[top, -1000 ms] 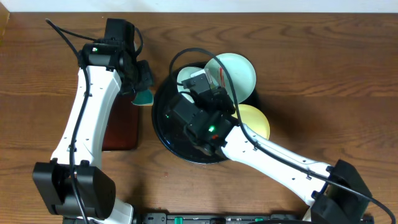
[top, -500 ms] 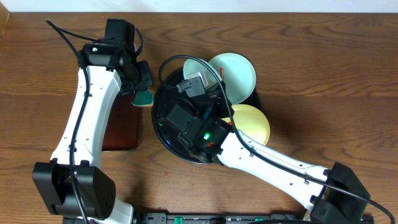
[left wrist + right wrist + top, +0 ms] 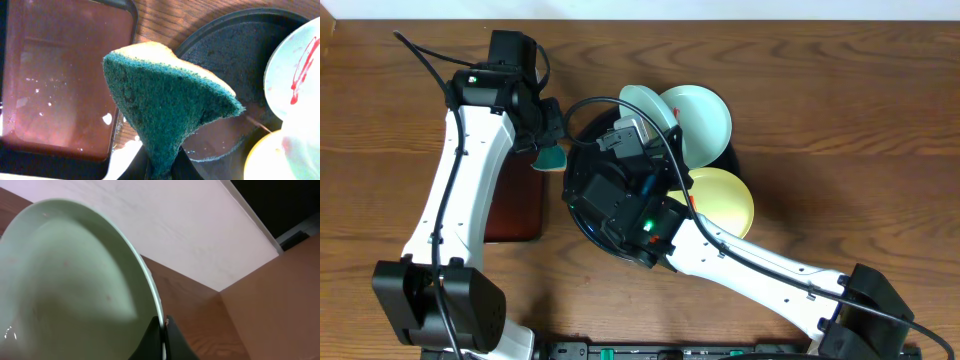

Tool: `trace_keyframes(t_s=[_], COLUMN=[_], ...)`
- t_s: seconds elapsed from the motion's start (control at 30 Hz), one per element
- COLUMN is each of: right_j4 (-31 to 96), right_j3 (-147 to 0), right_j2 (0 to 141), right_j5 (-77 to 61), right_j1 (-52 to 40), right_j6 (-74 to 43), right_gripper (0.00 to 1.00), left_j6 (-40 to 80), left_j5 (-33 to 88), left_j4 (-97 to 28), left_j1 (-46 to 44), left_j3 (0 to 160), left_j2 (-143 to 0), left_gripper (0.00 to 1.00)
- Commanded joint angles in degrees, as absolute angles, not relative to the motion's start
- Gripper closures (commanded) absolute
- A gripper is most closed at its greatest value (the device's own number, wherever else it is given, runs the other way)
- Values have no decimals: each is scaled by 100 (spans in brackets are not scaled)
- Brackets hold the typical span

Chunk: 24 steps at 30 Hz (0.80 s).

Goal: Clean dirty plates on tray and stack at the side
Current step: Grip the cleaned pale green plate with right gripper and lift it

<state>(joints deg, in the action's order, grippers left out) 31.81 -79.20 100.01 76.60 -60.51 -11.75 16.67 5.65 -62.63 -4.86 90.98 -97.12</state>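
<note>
Over the tray's (image 3: pixel 235 50) far rim we log: right gripper (image 3: pixel 162 337) swung leftward, clenched on the plate (image 3: pixel 65 280) rim, plate rising above it; left gripper (image 3: pixel 162 167) pinches sponge (image 3: pixel 165 100).

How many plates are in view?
3: one pale green plate in the right gripper over the tray, a second on its far rim, a yellow plate at its right edge. More may be hidden.

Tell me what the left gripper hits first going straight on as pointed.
Probably the tray's left rim, met by the held sponge; the bare table beside it is possible, depth unclear.
</note>
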Motion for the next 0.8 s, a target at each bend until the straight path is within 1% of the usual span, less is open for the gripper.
trace_keyframes(t_s=[0.0, 0.17, 0.23, 0.3, 0.47, 0.5, 0.57, 0.77], right_j4=[3148, 3186, 3326, 3538, 3892, 3903, 3903, 3942], right_j3=[-8005, -8003, -8003, -8003, -8003, -8003, -8003, -8003], right_j2=[9872, 9872, 9872, 9874, 9872, 9872, 9859, 9762], right_j5=[7929, 7859, 7428, 6659, 4287, 3636, 2871, 180], right_j1=[-6086, -6084, -6066, -5996, -5520, -5334, -5070, -3741], right_j6=[-1146, -1151, -1153, -1238, -1935, -1999, -2069, -2078], right_gripper=[99, 99, 99, 99, 99, 99, 99, 99], left_j6=[1616, 1616, 1616, 1616, 1616, 1616, 1616, 1616], left_j5=[558, 558, 558, 558, 558, 558, 558, 558], left_j4=[-6278, -6278, -6281, -6289, -6302, -6302, -6302, -6302], left_j1=[-467, -467, -467, -467, -467, -467, -467, -467], left_j3=[9021, 9021, 9021, 9021, 9021, 9021, 9021, 9021], left_j2=[-9714, -9714, -9714, -9714, -9714, -9714, -9714, -9714], left_gripper=[93, 92, 93, 93, 93, 93, 93, 93])
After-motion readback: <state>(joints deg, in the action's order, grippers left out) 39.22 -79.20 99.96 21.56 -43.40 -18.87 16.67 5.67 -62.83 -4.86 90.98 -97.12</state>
